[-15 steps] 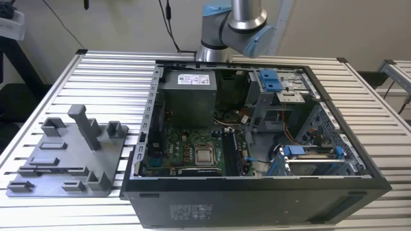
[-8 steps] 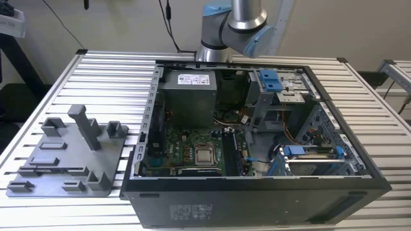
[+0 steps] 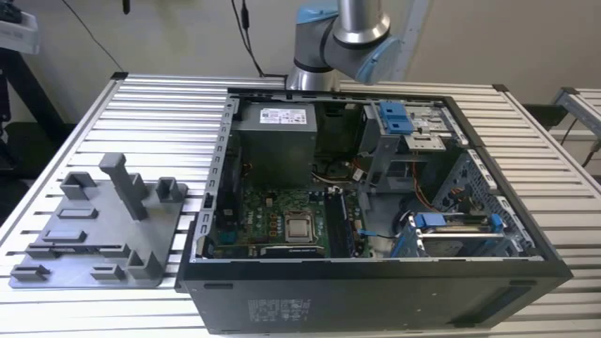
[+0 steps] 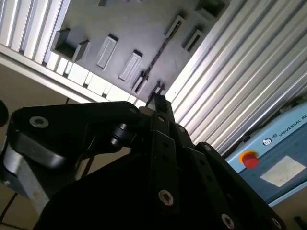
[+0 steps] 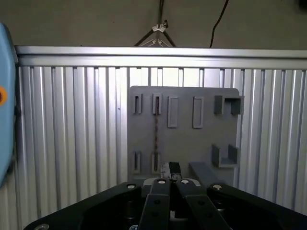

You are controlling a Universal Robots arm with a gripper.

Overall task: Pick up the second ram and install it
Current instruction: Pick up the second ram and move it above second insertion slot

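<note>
My black gripper [image 5: 171, 167] looks shut, empty; I'd open up, centre over thin near-black ram stick [image 5: 155, 134] on grey plastic tray [image 5: 201, 143].

arm [image 3: 345, 32] cut off at exterior view's upper edge; PC case [image 3: 376, 299] front just inside the lower edge; second ram [image 5: 156, 136] edge-on on tray [image 5: 192, 143], just a thin dark line, detail too small to tell; gripper [image 5: 170, 168] body runs out of frame in both wrist views; blue control box [image 4: 288, 143] cut by the frame edge
</note>
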